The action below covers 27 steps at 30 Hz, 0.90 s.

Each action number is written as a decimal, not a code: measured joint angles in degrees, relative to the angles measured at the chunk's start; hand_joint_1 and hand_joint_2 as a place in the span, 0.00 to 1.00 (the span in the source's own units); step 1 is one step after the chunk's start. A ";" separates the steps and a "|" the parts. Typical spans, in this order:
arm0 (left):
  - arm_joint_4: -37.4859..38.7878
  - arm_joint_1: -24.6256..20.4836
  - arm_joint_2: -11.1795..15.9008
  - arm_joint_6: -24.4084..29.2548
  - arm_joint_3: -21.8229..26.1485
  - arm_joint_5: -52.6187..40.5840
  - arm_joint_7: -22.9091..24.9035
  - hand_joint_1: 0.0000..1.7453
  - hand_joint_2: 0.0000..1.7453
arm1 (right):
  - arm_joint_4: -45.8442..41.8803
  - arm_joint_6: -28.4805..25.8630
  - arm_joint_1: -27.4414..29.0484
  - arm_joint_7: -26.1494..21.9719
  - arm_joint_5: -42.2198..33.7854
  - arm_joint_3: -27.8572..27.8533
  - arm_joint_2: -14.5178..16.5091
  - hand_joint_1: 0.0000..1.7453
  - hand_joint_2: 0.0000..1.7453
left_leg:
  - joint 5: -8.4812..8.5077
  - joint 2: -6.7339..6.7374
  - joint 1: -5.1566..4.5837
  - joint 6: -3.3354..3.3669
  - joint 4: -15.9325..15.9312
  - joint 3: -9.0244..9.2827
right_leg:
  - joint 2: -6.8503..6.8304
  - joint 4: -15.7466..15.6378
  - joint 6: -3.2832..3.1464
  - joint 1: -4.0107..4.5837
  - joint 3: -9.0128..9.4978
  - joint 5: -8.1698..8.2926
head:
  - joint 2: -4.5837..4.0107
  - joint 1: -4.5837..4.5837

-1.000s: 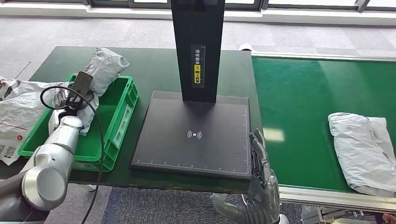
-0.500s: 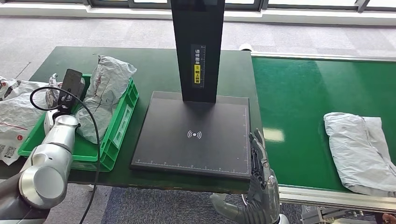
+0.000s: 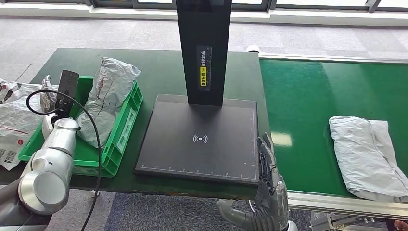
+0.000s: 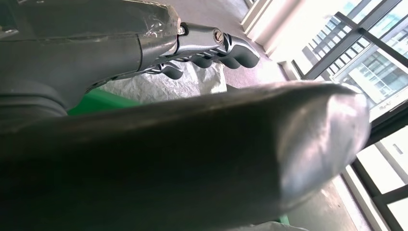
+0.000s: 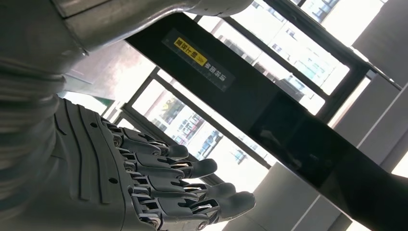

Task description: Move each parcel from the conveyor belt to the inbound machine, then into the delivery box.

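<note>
- One parcel (image 3: 108, 98) lies in our green delivery box (image 3: 126, 130); another parcel (image 3: 368, 156) waits on the conveyor belt (image 3: 308, 110).
- Our left robot hand (image 3: 50, 94) hovers over the box, grip unclear; our right robot hand (image 3: 269, 185) is open, empty.
- Next, we judge: right robot hand fetches the belt parcel to the inbound machine (image 3: 199, 139).

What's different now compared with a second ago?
The left hand let go of the grey parcel, which dropped into the green box, and drew back off it. The belt parcel drifted toward the scanner. The right hand stayed put, open.
</note>
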 joint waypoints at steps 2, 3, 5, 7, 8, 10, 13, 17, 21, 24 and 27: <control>-0.02 0.00 0.00 0.03 0.09 -0.01 0.00 0.00 0.00 | 0.01 0.00 0.00 0.01 0.02 0.00 0.01 0.00 1.00 | 0.00 -0.01 0.00 0.00 0.00 0.00 | 0.00 0.00 0.00 0.00 0.00 0.00 | 0.00 0.00; -0.02 0.00 0.00 0.04 0.13 -0.01 0.00 0.00 0.00 | 0.01 0.00 0.00 0.02 0.03 0.00 0.00 0.00 1.00 | 0.00 -0.01 0.00 0.00 0.00 0.00 | 0.00 0.00 0.00 0.00 0.00 0.00 | 0.00 0.00; -0.04 0.00 0.00 0.05 0.17 -0.01 0.00 0.00 0.00 | 0.01 0.00 -0.01 0.02 0.04 0.00 0.01 0.00 1.00 | 0.00 -0.01 0.00 0.00 0.00 0.00 | 0.00 0.00 0.00 0.00 0.00 0.00 | 0.00 0.00; -0.09 0.00 0.00 0.11 0.19 0.00 -0.05 0.00 0.00 | 0.01 -0.02 -0.01 0.02 0.04 0.00 0.01 0.00 1.00 | 0.00 0.00 0.00 0.00 0.00 0.00 | 0.00 0.00 0.00 0.00 0.00 0.00 | 0.00 0.00; -0.14 0.01 0.00 0.36 0.21 0.18 -0.29 0.00 0.00 | 0.01 -0.09 -0.01 0.04 0.09 0.00 0.01 0.00 1.00 | 0.00 0.00 0.00 0.00 0.00 0.00 | 0.00 0.00 0.00 0.00 0.00 0.00 | 0.00 0.00; -0.56 0.05 -0.12 1.43 0.40 1.90 -2.80 0.00 0.00 | 0.01 -0.66 -0.01 0.28 0.48 -0.02 0.01 0.00 1.00 | 0.00 0.00 0.00 0.00 0.00 0.00 | 0.00 0.00 0.00 0.00 0.00 0.00 | 0.00 0.00; -3.34 1.03 -1.57 -1.20 1.61 11.23 -13.64 0.00 0.00 | -0.03 -3.29 -0.02 2.55 2.40 -0.49 0.06 0.00 1.00 | 0.00 -0.01 -0.04 0.01 0.00 0.02 | -0.01 0.00 0.00 -0.05 0.01 0.00 | 0.00 0.00; -14.06 8.96 -7.83 -13.00 1.31 27.98 -25.49 0.00 0.00 | 0.06 -6.91 -0.24 9.65 7.79 -4.23 0.45 0.00 1.00 | -0.11 0.03 -0.24 0.09 0.00 0.15 | 0.00 -0.01 0.10 -0.25 0.09 -0.07 | 0.00 -0.02; -28.53 20.60 -16.03 -19.50 -7.55 42.94 -27.20 0.00 0.00 | 2.37 -8.23 -2.05 19.25 18.28 -12.79 0.02 0.00 1.00 | -0.49 -0.16 -0.48 0.49 -0.02 0.66 | -0.16 -0.09 0.56 -0.65 0.76 -0.45 | 0.00 -0.01; -36.45 29.20 -20.47 -22.41 -16.56 49.31 -27.83 0.00 0.00 | 9.00 -9.93 -4.50 25.78 27.32 -19.64 -3.36 0.00 1.00 | -0.82 -0.26 -0.63 0.85 -0.01 1.23 | -0.31 -0.15 0.89 -0.82 1.49 -0.79 | 0.00 -0.10; -42.48 37.10 -23.31 -21.56 -23.47 52.19 -28.27 0.00 0.00 | 18.05 -12.87 -7.94 22.80 26.31 -26.00 -7.51 0.00 1.00 | -0.80 -0.27 -0.63 0.95 0.16 0.99 | -0.36 -0.17 1.05 -0.82 1.34 -0.66 | 0.00 -0.07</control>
